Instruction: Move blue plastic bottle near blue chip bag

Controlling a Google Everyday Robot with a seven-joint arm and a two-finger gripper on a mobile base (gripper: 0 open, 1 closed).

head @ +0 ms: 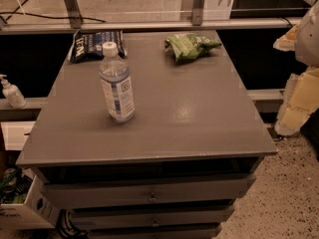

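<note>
Camera view, single entry.

1. Gripper: pale, yellowish-white blocky form at the right edge, beyond the cabinet's right side and partly cut off by the frame. Its outline is blurred, and how wide it stands, or whether it has hold of anything, cannot be told.
2. Blue plastic bottle: clear ribbed plastic, white screw cap, blue-and-white label. It stands upright on the left half of the cabinet top, well apart from the gripper and to its left.
3. Blue chip bag: dark navy foil with white lettering, lying flat at the back left corner. It is behind the bottle and not touching it.
4. Green snack bag: light green, crumpled, at the back towards the right.
5. Cabinet top: flat grey slab, matte with a faint sheen. Drawer fronts with small knobs lie below, the lowest cut off.
6. Pump bottle: small, white, on a ledge to the left.
7. Cardboard box: lower left, contents indistinct.
</note>
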